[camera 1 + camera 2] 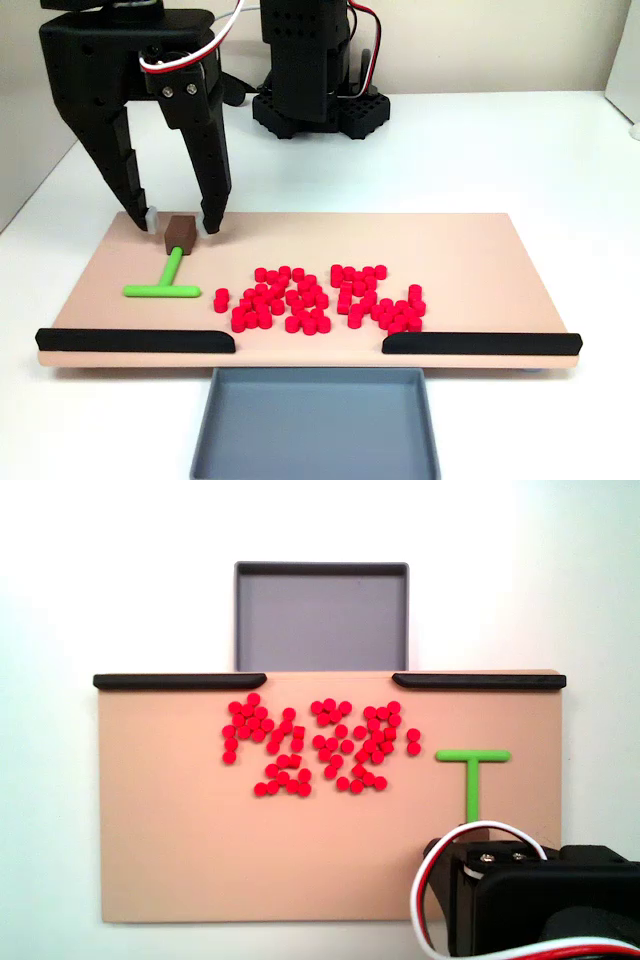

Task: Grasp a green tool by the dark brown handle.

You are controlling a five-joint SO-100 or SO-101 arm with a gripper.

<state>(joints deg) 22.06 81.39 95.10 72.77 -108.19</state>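
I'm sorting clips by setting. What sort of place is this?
Likely a robot lab test bench: a white table, a tan board with red cylinders, and a grey tray.

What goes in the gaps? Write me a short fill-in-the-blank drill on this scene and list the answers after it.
1. The gripper has one of its fingers on either side of the dark brown ____.
2. The green tool lies on the tan ____.
3. The scattered small cylinders are coloured ____.
4. The grey tray beside the board holds ____.

Missing words: handle; board; red; nothing.
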